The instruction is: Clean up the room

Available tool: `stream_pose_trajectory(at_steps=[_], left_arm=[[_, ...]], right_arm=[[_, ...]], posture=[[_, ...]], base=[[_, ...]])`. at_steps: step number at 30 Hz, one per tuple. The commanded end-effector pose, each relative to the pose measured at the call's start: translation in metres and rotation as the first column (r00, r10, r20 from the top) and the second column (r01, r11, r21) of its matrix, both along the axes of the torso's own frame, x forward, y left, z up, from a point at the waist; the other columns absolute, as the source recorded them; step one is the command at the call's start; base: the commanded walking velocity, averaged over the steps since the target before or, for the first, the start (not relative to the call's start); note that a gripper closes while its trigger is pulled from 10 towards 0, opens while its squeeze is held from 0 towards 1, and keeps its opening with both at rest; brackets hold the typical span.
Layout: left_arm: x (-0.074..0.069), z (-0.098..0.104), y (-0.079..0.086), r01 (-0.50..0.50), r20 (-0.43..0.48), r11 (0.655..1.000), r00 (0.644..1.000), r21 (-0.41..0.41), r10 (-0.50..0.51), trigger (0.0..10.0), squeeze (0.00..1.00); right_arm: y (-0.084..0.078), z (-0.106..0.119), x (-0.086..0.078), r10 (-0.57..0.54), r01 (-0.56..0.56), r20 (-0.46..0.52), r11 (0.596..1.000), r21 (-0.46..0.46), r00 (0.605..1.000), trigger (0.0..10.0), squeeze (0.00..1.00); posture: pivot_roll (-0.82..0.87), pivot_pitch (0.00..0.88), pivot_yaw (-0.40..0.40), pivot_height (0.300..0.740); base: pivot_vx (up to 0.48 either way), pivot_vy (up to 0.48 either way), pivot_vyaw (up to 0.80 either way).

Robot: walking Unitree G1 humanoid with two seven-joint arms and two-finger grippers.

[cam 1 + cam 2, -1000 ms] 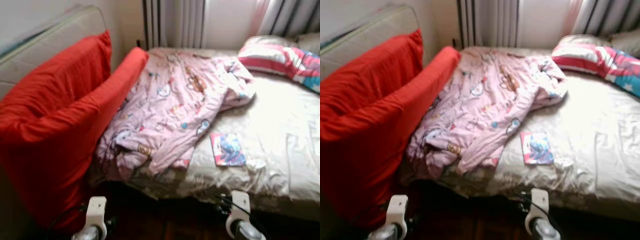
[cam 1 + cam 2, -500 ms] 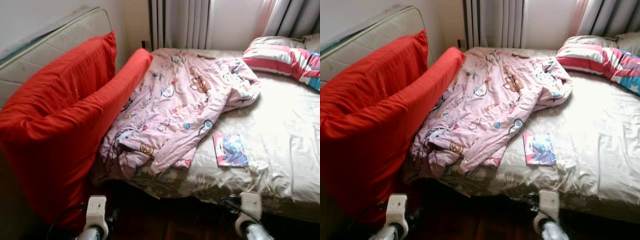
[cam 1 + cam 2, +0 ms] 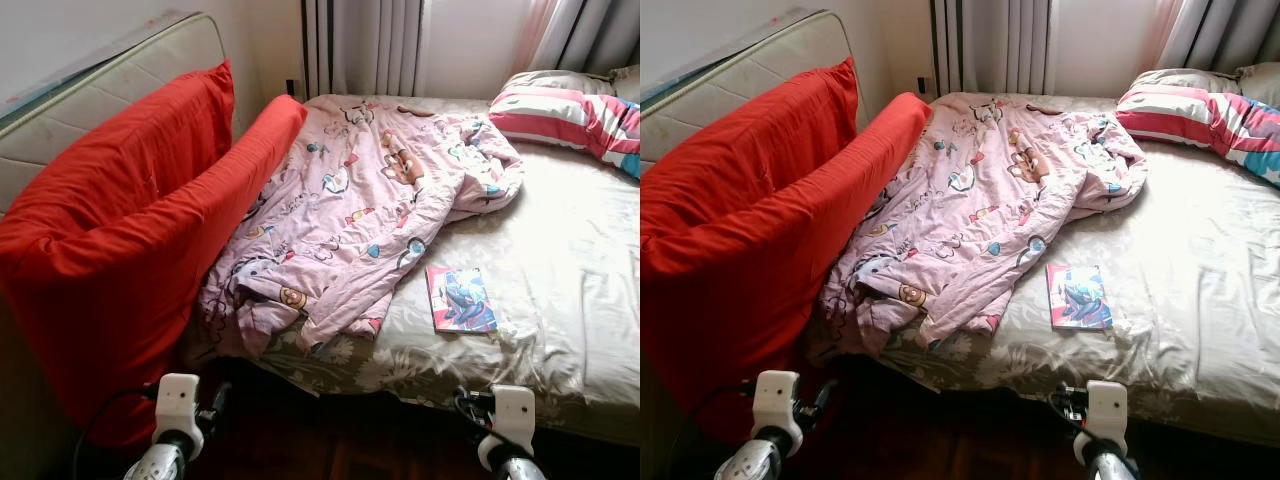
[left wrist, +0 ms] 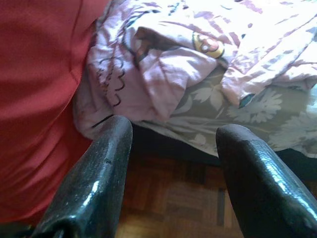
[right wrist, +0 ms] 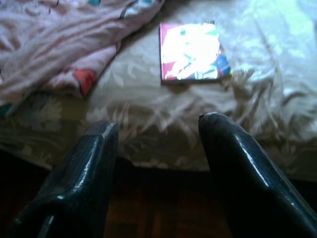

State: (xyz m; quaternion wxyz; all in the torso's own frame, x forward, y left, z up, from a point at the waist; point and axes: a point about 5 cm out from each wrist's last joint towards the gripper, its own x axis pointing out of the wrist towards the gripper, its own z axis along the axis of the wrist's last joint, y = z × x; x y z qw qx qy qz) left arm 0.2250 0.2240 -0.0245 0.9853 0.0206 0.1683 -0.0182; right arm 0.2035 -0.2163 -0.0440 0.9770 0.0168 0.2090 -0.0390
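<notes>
Facing bed w/ both grippers low, fingers spread, holding nothing: book [image 3: 461, 299] lies flat on sheet just ahead of right gripper [image 5: 158, 148], nearer than left gripper [image 4: 173, 148]; long axis runs away from robot.

- pink cartoon-print blanket [image 3: 350, 220]: crumpled, unfolded, heaped diagonally across the bed's left half, one corner drooping over the near edge
- thin colourful book [image 3: 460, 299]: flat on the sheet near the near edge, just right of the blanket, cover up
</notes>
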Motion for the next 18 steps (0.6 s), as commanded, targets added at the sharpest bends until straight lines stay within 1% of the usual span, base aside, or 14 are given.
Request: stream_pose_trajectory(at_steps=[1, 2, 5, 7, 8, 10, 12, 15, 16, 18], left_arm=[[-0.006, 0.0, 0.011, -0.02, 0.003, 1.0, 1.0, 0.017, 0.02, 10.0, 0.0], [-0.013, -0.001, 0.017, -0.045, -0.002, 0.999, 0.999, 0.018, 0.045, 10.0, 0.0], [-0.025, -0.004, 0.026, -0.074, -0.006, 0.997, 0.997, 0.025, 0.074, 10.0, 0.0], [-0.037, -0.007, 0.031, -0.09, -0.019, 0.996, 0.996, 0.028, 0.09, 10.0, 0.0], [-0.039, -0.008, 0.032, -0.092, -0.022, 0.995, 0.995, 0.029, 0.092, 10.0, 0.0], [-0.046, -0.01, 0.035, -0.118, -0.029, 0.993, 0.993, 0.029, 0.118, 10.0, 0.0], [-0.049, -0.012, 0.036, -0.12, -0.043, 0.992, 0.992, 0.031, 0.121, 10.0, 0.0], [-0.049, -0.015, 0.034, -0.107, -0.074, 0.994, 0.991, 0.031, 0.109, 10.0, 0.0], [-0.047, -0.019, 0.031, -0.093, -0.112, 0.995, 0.989, 0.027, 0.095, 10.0, 0.0], [-0.045, -0.024, 0.028, -0.073, -0.173, 0.997, 0.982, 0.027, 0.076, 10.0, 0.0]], right_arm=[[0.005, -0.003, -0.007, 0.007, -0.007, 0.003, 1.0, 0.006, 1.0, 10.0, 0.0], [0.004, -0.005, -0.015, -0.008, 0.008, 0.002, 1.0, 0.01, 1.0, 10.0, 0.0], [-0.004, -0.011, -0.032, -0.061, 0.061, -0.024, 0.998, 0.001, 0.998, 10.0, 0.0], [-0.017, -0.015, -0.046, -0.125, 0.125, -0.055, 0.992, -0.018, 0.991, 10.0, 0.0], [-0.02, -0.015, -0.049, -0.137, 0.136, -0.058, 0.99, -0.022, 0.989, 10.0, 0.0], [-0.028, -0.017, -0.056, -0.2, 0.2, -0.07, 0.98, -0.015, 0.977, 10.0, 0.0], [-0.031, -0.018, -0.059, -0.226, 0.225, -0.088, 0.974, -0.018, 0.97, 10.0, 0.0], [-0.031, -0.021, -0.06, -0.244, 0.244, -0.125, 0.97, -0.019, 0.962, 10.0, 0.0], [-0.03, -0.025, -0.06, -0.247, 0.247, -0.162, 0.969, -0.023, 0.955, 10.0, 0.0], [-0.026, -0.03, -0.062, -0.241, 0.248, -0.219, 0.969, 0.006, 0.946, 10.0, 0.0]], posture=[[-0.09, 0.0, 0.061, 0.74], [-0.09, 0.0, 0.057, 0.74], [-0.08, 0.0, 0.053, 0.74], [-0.07, 0.0, 0.043, 0.74], [-0.06, 0.0, 0.041, 0.74], [-0.06, 0.0, 0.032, 0.74], [-0.06, 0.0, 0.03, 0.74], [-0.07, 0.0, 0.031, 0.74], [-0.07, 0.0, 0.039, 0.74], [-0.08, 0.0, 0.048, 0.74]], base=[[0.0, 0.0, 0.0], [0.0, 0.0, 0.0], [0.0, 0.0, 0.0], [0.0, 0.0, 0.0], [0.0, 0.0, 0.0], [0.0, 0.0, 0.0], [0.0, 0.0, 0.0], [0.0, 0.0, 0.0], [0.0, 0.0, 0.0], [0.0, 0.0, 0.0]])
